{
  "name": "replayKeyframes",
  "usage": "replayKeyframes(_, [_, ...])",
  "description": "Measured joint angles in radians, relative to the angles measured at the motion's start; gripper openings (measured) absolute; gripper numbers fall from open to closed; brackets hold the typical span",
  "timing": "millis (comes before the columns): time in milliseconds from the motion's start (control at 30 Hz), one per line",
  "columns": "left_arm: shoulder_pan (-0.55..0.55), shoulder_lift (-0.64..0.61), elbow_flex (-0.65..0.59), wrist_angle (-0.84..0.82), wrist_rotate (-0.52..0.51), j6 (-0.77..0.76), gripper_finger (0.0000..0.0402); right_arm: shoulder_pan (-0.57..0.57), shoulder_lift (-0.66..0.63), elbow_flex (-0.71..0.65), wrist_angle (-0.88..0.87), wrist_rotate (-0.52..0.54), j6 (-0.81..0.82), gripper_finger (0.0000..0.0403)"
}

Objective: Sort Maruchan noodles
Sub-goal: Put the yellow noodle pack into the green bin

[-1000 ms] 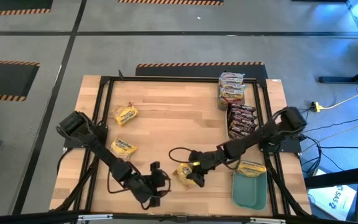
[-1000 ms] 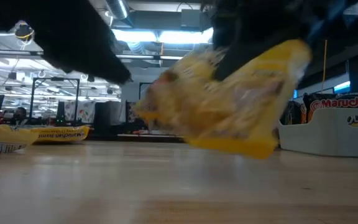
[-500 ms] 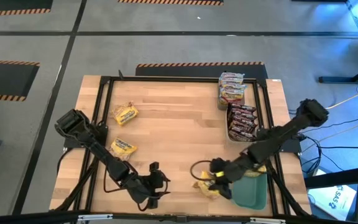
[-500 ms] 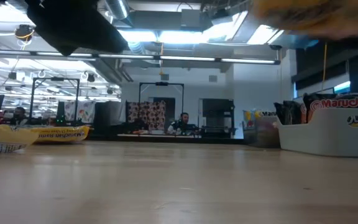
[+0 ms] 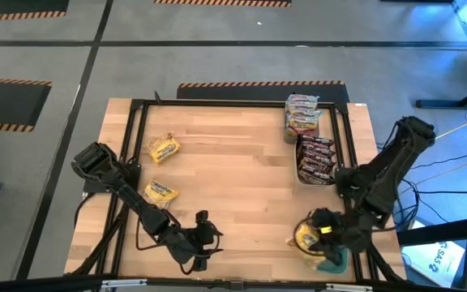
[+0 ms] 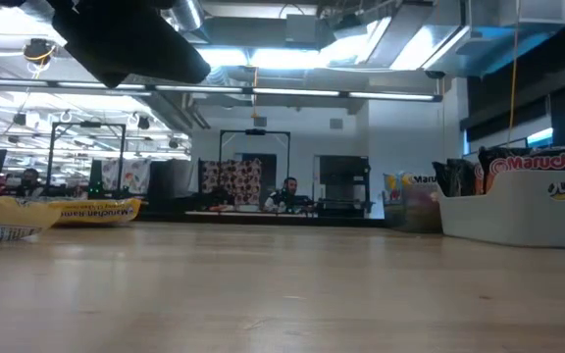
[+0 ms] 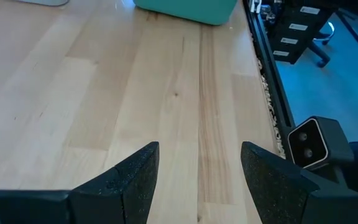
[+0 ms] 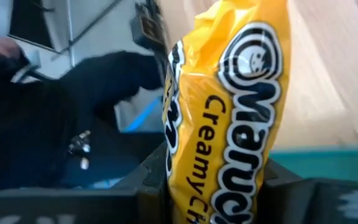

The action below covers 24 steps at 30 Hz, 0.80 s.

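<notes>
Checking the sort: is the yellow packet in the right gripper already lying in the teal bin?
No, it is held. The right gripper is shut on the yellow packet, which hangs over the teal bin's edge.

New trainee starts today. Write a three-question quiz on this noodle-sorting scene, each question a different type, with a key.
1. True or false: the right gripper holds a yellow packet.
2. Multiple choice: the held packet hangs over A) the teal bin's edge, B) the table's far left corner, C) the floor.
3. Fill in: besides the held one, ___ loose yellow packets lie on the table's left side.

Key:
1. True; its fingers clamp the packet in the right wrist view.
2. A; the high view shows the packet at the bin's edge.
3. Two: one farther back, one nearer. The left gripper waits open near the front edge.
</notes>
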Motion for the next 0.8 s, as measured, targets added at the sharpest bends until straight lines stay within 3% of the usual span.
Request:
replayKeyframes(133, [0.006, 0.000, 0.000, 0.000, 0.000, 0.017, 0.0222, 0.045, -0.030, 0.000, -0.117, -0.019, 0.088, 0.0095])
replayKeyframes(400, [0.022, 0.000, 0.000, 0.000, 0.000, 0.017, 0.0222, 0.070, -0.030, 0.013, -0.342, -0.159, 0.218, 0.0095])
replayKeyframes(600, [0.030, 0.000, 0.000, 0.000, 0.000, 0.017, 0.0222, 0.071, -0.024, 0.035, -0.416, -0.163, 0.145, 0.0095])
replayKeyframes(800, [0.033, 0.000, 0.000, -0.001, 0.001, 0.017, 0.0222, 0.068, 0.073, 0.035, -0.421, -0.165, -0.008, 0.0096])
